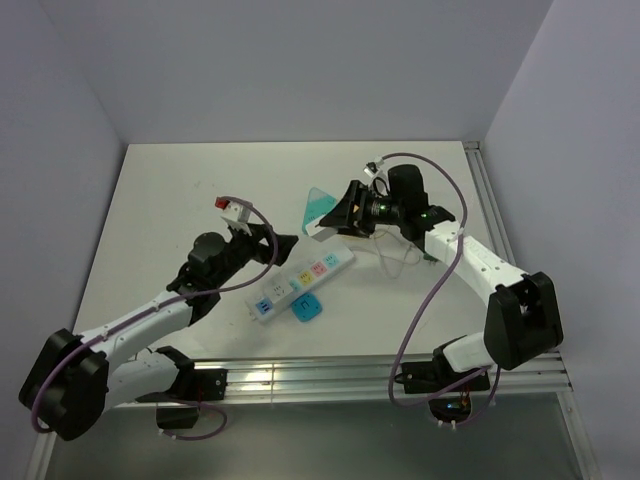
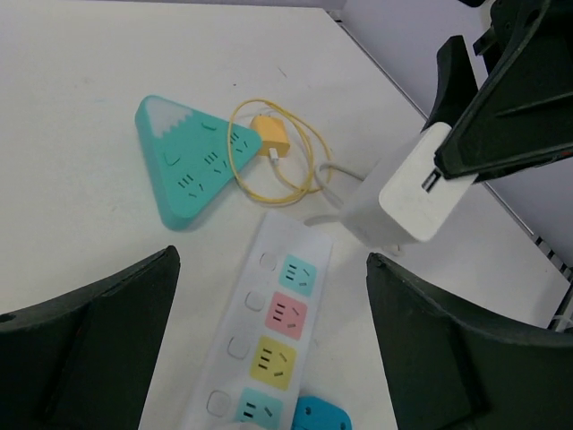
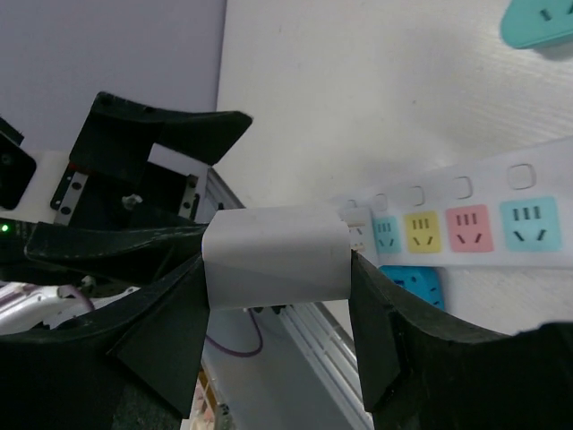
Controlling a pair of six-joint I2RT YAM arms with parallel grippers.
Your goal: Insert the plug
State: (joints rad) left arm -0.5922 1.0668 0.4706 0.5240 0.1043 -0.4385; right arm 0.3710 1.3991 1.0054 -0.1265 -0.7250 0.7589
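With the right jaws pinching the white plug (image 3: 276, 257) and the left jaws spread over the power strip (image 2: 267, 336), the plug needs squaring above one socket before pressing straight down.

- Teal triangular socket block (image 2: 183, 161) lies flat on the white worktop (image 1: 180, 190).
- Coiled yellow cable (image 2: 270, 136) sits just beside it, at its 3 o'clock in the left wrist view.
- Blue socket cube (image 1: 307, 309) rests at its 6 o'clock in the top view, well apart.

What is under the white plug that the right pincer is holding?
Under the white plug, held in the right pincer, lies the white power strip. Its coloured sockets show beside the plug; its end is covered.
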